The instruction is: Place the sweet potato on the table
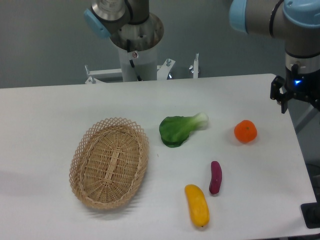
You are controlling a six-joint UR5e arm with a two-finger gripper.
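The sweet potato (pixel 215 177), a slim dark reddish-purple tuber, lies on the white table (pixel 50 110) at the front right, next to a yellow oblong fruit. My gripper (pixel 283 96) hangs at the far right edge of the view, above the table's right side and well away from the sweet potato. It holds nothing that I can see. Its fingers are partly cut off by the frame edge, but the jaws are open.
A woven oval wicker basket (pixel 110 161) stands empty at the front left. A green bok choy (pixel 180 129) lies mid-table. A round orange (pixel 245 131) sits to the right. The yellow oblong fruit (pixel 197 205) lies near the front edge.
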